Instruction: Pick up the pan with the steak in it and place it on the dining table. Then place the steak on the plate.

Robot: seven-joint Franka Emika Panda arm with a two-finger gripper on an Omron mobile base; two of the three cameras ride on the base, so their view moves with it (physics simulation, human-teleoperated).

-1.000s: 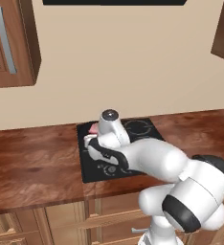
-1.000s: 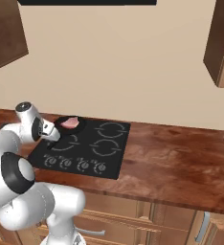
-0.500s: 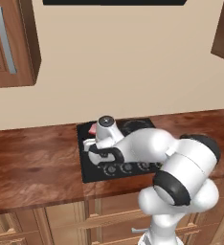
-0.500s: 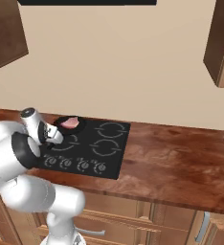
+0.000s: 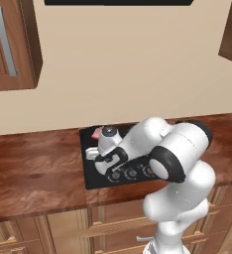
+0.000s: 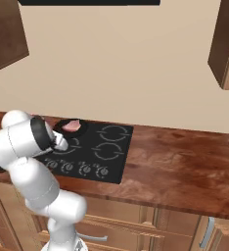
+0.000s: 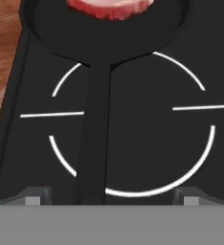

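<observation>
**Ana:** Over the stovetop (image 6: 89, 149), at its back left corner, is that where the pan (image 7: 104, 28) sits?

**Ben:** Yes. It rests on the stovetop's far left burner with the steak (image 7: 108, 7) lying inside it, and its handle (image 7: 94, 139) points toward the stovetop's front edge.

**Ana:** What has changed in the last second?

**Ben:** The arm has folded and swung lower. A second ago the hand (image 7: 111, 197) hung higher above the stovetop; now it has dropped close over the front left burner ring (image 7: 133, 124), looking along the handle. Pan and steak have not moved.

**Ana:** And the hand itself?

**Ben:** Released, fingers spread wide and holding nothing. The handle runs between the two fingertips (image 7: 33, 197), nearer the left one as the hand camera frames it.

**Ana:** So what does that mean for the job?

**Ben:** I'd judge this is the line-up for grasping the handle. Nothing has been lifted, so carrying the pan to the dining table and moving the steak onto the plate are both still ahead. The off-centre handle might call for a small sideways correction before closing.
</observation>
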